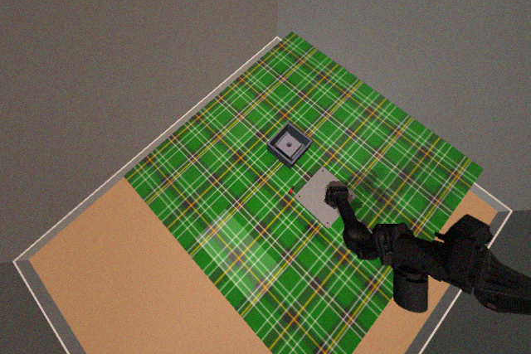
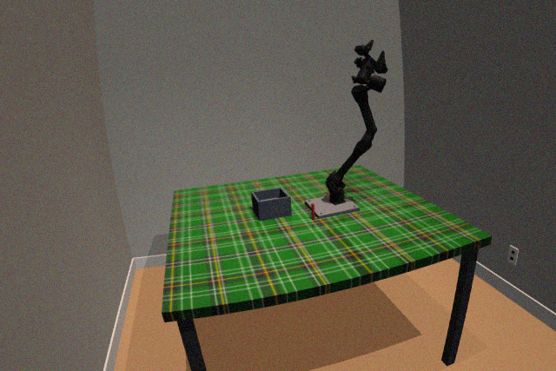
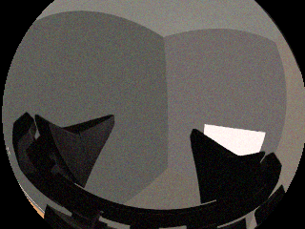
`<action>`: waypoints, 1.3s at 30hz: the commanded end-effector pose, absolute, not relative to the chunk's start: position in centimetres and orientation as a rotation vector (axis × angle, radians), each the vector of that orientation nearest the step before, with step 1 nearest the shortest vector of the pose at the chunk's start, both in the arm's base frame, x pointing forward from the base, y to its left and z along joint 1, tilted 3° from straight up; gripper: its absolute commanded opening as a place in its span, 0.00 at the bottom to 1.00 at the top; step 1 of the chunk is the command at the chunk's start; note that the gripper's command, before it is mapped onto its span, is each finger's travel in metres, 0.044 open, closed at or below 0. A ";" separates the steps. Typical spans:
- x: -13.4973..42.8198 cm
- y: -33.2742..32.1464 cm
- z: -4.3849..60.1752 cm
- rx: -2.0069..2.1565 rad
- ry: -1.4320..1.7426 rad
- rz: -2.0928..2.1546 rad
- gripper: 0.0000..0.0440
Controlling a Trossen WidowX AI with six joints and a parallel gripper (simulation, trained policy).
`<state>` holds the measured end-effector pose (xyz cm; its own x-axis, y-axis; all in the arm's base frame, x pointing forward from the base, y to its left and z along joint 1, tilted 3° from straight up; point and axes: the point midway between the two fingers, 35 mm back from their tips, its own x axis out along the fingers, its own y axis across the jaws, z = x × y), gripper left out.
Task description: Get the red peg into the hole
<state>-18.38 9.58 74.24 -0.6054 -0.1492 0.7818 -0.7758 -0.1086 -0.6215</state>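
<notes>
Sitting leftmost of the things on the green plaid tabletop (image 1: 240,196) (image 2: 269,259), a dark blue-grey box (image 1: 277,156) (image 2: 274,208) stands open side up; from above, a pale plate (image 1: 281,144) shows at its bottom, with a small dark hole (image 1: 289,144) in the middle. To the right of the box in the exterior view, and apart from it, the red peg (image 1: 290,191) (image 2: 313,211) stands upright on the plaid, outside the box and not in the hole. Just beside the peg comes the pale base plate (image 1: 310,204) (image 2: 350,208), set cornerwise towards it in the top view, with small dark holes near its corners. The black arm (image 1: 353,236) (image 2: 368,120) rises from this plate, and from above it reaches away to the right edge. At its upper end in the exterior view, well above the tabletop and the peg, the gripper (image 2: 377,46) (image 3: 153,126) points upward with its fingers spread and nothing between them. Seen from the wrist, the left-hand finger comes first, then a wide gap with grey walls (image 3: 143,86) behind it, then the right-hand finger, with a bright white patch (image 3: 238,138) showing beyond its upper edge
</notes>
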 end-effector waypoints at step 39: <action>11.9 -18.4 62.2 1.995 -1.524 0.390 1.00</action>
<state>10.00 -17.70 63.84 0.2351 -0.7576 0.6089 -0.9688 -0.1317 0.2102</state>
